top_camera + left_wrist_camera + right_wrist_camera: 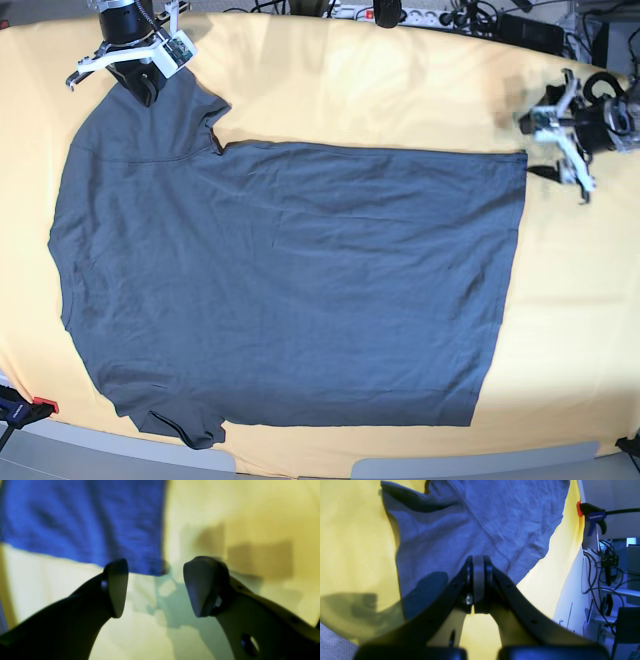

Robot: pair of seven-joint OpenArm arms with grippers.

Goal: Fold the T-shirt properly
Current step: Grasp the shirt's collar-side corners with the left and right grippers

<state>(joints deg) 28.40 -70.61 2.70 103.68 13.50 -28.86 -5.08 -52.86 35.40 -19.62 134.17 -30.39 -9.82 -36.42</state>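
Well, not folded at all yet. Big dark grey-blue cotton T-shirt [290, 280] with short sleeves, spread out flat in the middle of the yellow-orange tablecloth [400, 80]. Neck end toward the left of the base view, bottom hem toward its right. Both sleeves out to the sides, no part laid over another, only a few soft wrinkles. So just the laying-out done, it seems, with every fold left to do: sides in, sleeves in, then bottom up to top.

Right gripper [140, 80] at the far sleeve, hovering well above it. Fingers pressed tight together in the right wrist view, tips high above the grey cloth. No cloth is caught in between.

Left gripper [562, 140] just beside the far corner of the hem, at the other end of the shirt. Fingers [117, 587] partly open, nothing in between, the blue-looking corner of the cloth just ahead of the gap. Likely getting ready for a grab there — only a guess.

Blue and black clamp [593, 517] on the table edge, holding the tablecloth down.
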